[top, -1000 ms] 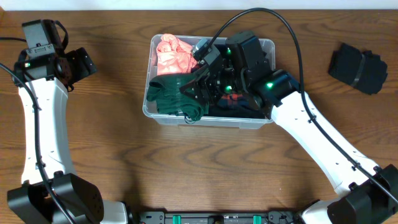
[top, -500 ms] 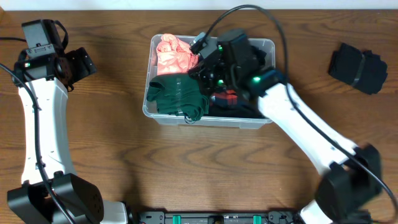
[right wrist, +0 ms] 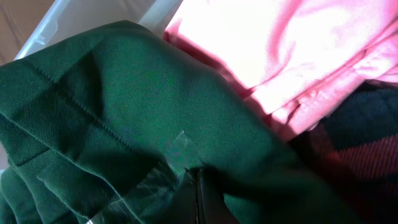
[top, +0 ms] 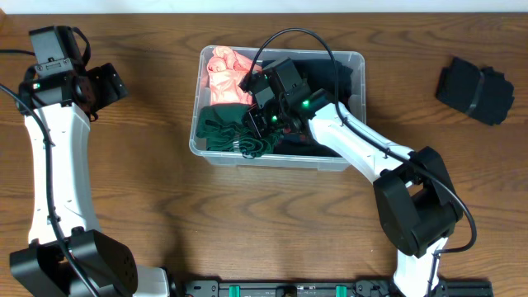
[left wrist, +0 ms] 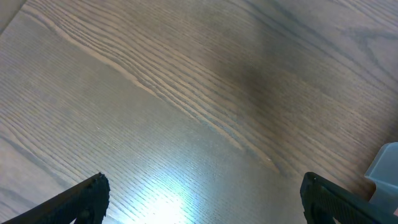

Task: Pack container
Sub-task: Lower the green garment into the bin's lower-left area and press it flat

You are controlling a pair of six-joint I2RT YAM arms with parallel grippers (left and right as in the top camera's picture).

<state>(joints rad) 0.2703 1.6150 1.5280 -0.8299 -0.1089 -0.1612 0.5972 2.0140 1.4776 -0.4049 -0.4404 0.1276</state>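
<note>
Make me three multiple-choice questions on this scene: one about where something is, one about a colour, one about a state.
1. Where is the black cloth relative to the container? A inside it; B on the table to its right; C under it.
2. What colour is the garment in the container's far left corner? A yellow; B white; C pink.
3. How is the left end effector? A open; B shut on a cloth; C shut on nothing.
Answers: 1 B, the cloth lies apart on bare wood. 2 C, the pink garment fills that corner. 3 A, its fingers stand wide apart over the table.
</note>
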